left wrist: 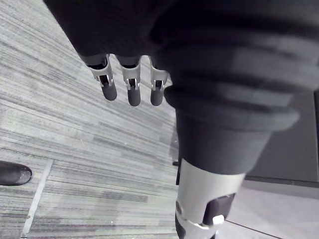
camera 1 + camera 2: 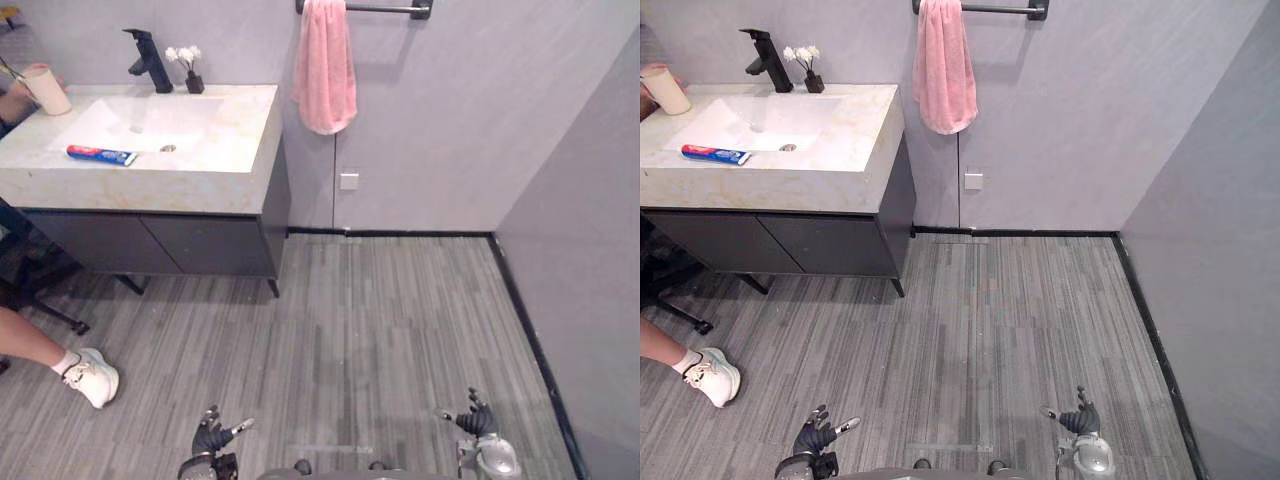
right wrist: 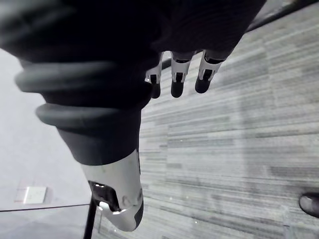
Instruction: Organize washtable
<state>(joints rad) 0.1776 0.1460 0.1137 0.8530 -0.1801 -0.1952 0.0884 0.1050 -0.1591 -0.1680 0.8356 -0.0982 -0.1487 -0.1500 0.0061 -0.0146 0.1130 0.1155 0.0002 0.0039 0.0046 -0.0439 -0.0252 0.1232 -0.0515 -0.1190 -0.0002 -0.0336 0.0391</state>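
Note:
The washtable (image 2: 230, 170) stands far off at the upper left, with a white basin, a black faucet (image 2: 150, 60) and a small vase of white flowers (image 2: 190, 70). A red and blue toothpaste tube (image 2: 100, 155) lies on the basin's near edge. A person's hand (image 2: 15, 100) holds a beige cup (image 2: 47, 90) at the counter's far left corner. My left hand (image 2: 210, 438) and right hand (image 2: 476, 420) hang low over the floor at the bottom edge, fingers relaxed and empty. The left wrist view shows my left fingers (image 1: 129, 87) straight over the planks, as the right fingers (image 3: 177, 79) are in the right wrist view.
A pink towel (image 2: 324, 65) hangs from a dark rail on the back wall. A person's leg and white shoe (image 2: 90, 377) are at the left by a dark chair base (image 2: 40, 290). Grey plank floor spreads between me and the cabinet. A wall closes the right side.

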